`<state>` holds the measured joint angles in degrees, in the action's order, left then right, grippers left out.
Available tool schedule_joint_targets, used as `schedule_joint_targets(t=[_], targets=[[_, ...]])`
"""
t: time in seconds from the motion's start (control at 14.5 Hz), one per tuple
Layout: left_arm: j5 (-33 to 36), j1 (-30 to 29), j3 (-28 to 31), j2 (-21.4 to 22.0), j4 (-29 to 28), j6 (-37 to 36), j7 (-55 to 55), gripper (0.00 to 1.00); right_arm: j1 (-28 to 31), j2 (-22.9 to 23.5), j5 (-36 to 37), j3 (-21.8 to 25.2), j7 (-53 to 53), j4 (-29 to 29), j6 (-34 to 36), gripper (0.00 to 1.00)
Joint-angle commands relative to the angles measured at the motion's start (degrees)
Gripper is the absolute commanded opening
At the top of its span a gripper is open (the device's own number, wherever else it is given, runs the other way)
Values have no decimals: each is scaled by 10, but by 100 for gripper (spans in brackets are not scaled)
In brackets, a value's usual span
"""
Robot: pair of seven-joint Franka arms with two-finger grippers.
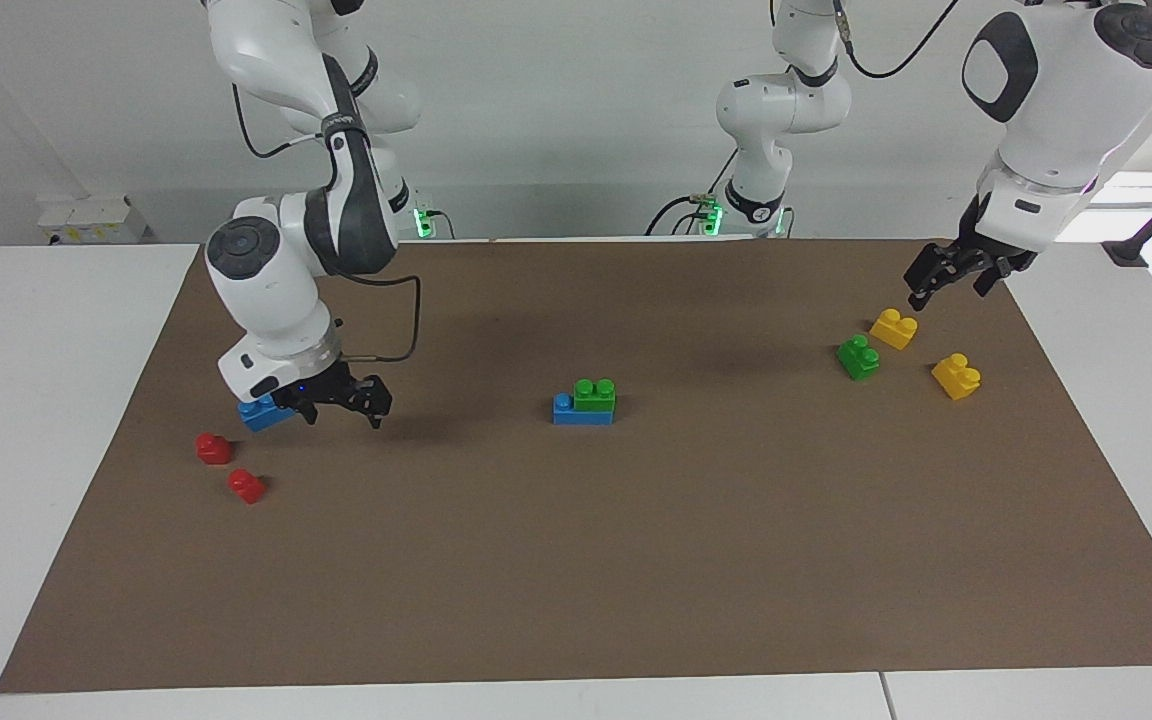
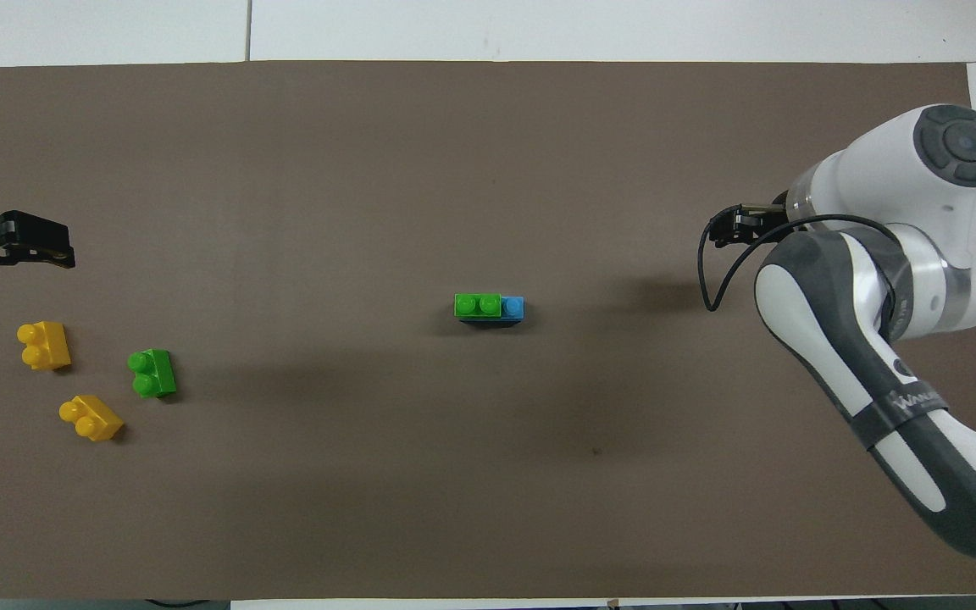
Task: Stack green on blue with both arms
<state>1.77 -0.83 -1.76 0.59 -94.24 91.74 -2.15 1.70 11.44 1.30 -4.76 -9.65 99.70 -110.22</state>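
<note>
A green brick [image 1: 594, 394] sits on a blue brick [image 1: 581, 412] at the middle of the mat, covering two of its studs; the pair also shows in the overhead view, green [image 2: 478, 305] on blue [image 2: 514, 307]. A second green brick [image 1: 858, 356] [image 2: 152, 373] lies loose toward the left arm's end. A second blue brick [image 1: 262, 413] lies at the right arm's end, partly hidden by the right hand. My right gripper [image 1: 344, 405] [image 2: 721, 230] is open and empty, well above the mat beside that blue brick. My left gripper [image 1: 948, 285] [image 2: 35, 244] is open and empty, over the mat by the yellow bricks.
Two yellow bricks [image 1: 893, 328] [image 1: 956, 376] lie beside the loose green brick, also in the overhead view [image 2: 45, 345] [image 2: 91, 417]. Two small red bricks [image 1: 214, 448] [image 1: 247, 486] lie a little farther from the robots than the second blue brick. A brown mat [image 1: 576, 560] covers the table.
</note>
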Motion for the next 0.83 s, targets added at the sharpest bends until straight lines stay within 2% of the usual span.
schedule_joint_targets(t=[0.0, 0.35, 0.76], targets=[[-11, -2, 1, 20, 6, -30, 61, 100, 30, -25, 7, -7, 31, -21, 46, 100], [-12, 1, -4, 23, 2, -16, 53, 100, 32, -93, 7, -5, 31, -21, 103, 100], [-12, 4, -4, 23, 1, 27, 53, 100, 36, -135, 3, -5, 25, -21, 149, 100]])
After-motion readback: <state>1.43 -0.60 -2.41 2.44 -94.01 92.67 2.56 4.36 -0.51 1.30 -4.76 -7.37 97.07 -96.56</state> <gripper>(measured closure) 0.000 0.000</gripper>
